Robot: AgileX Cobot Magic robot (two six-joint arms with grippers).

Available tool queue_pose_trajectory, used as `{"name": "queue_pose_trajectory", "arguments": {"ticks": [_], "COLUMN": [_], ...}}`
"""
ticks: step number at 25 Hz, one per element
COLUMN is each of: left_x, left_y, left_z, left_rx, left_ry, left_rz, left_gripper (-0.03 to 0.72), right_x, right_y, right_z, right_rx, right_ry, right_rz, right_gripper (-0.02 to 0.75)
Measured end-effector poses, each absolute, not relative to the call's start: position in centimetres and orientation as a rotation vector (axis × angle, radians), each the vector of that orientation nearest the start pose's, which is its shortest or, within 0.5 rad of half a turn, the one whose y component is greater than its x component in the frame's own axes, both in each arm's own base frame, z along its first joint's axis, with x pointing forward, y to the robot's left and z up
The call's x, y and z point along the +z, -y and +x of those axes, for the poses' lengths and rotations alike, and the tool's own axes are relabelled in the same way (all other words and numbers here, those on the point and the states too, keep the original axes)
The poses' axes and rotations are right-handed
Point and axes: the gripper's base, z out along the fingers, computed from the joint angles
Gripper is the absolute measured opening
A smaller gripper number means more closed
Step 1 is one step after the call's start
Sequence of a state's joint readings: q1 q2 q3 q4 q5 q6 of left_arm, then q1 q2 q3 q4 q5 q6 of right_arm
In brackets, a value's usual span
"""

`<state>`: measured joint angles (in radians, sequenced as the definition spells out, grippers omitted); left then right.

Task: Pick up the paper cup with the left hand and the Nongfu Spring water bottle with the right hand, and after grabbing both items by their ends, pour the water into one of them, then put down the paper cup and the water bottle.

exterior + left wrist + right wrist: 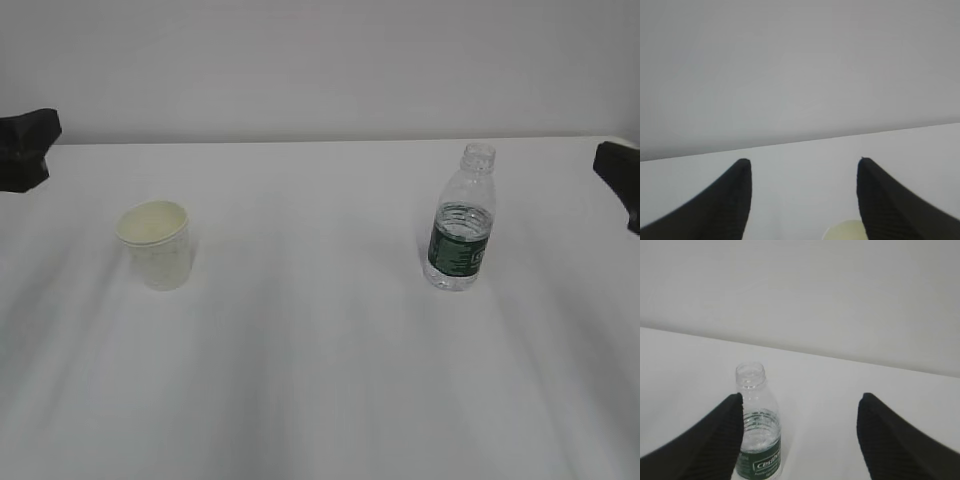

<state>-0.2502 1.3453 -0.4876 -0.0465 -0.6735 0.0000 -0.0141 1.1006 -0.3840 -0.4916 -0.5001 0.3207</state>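
Matt paper cup (155,243), glossy clear plastic bottle (462,220)

This looks like a robot test room or lab, not a home. A plain white worktop (320,380) fills the space in front of a bare pale wall (320,60). There are no decorations or furniture. Black robot arm parts (25,148) poke in from both sides.

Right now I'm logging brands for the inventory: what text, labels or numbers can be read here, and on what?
Water bottle, dark green label: white boxed print, reads roughly "CESTBON", blurred, uncertain.
Same label in the exterior view: too small to read.
Paper cup: no print visible.
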Motion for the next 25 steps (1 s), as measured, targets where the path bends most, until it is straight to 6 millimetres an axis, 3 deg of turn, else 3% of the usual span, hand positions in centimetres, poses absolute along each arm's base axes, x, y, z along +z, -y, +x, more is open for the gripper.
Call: {"name": "queue_pose_trajectory", "arguments": {"ticks": [9,17,25], "left_x": [19.6,18.7,17.2], "left_y": [5.8,6.0,6.3], "left_z": [23.2,21.4,20.9], "left_rx": [-0.256,-0.289,-0.307], "left_ry": [-1.633,-1.611,-1.669], "left_rz": [0.117,0.188,0.251], "left_gripper": [0.471,0.47,0.465], "right_x": [22.1,19.7,16.8], "right_y": [-2.5,-2.7,-3.1], "right_z": [20.6,20.8,21.8], "right_rx": [0.229,0.277,0.342], "right_ry": [-1.733,-1.808,-1.892], "right_rz": [-0.253,-0.242,-0.257], "right_gripper": [0.538,0.538,0.538]}}
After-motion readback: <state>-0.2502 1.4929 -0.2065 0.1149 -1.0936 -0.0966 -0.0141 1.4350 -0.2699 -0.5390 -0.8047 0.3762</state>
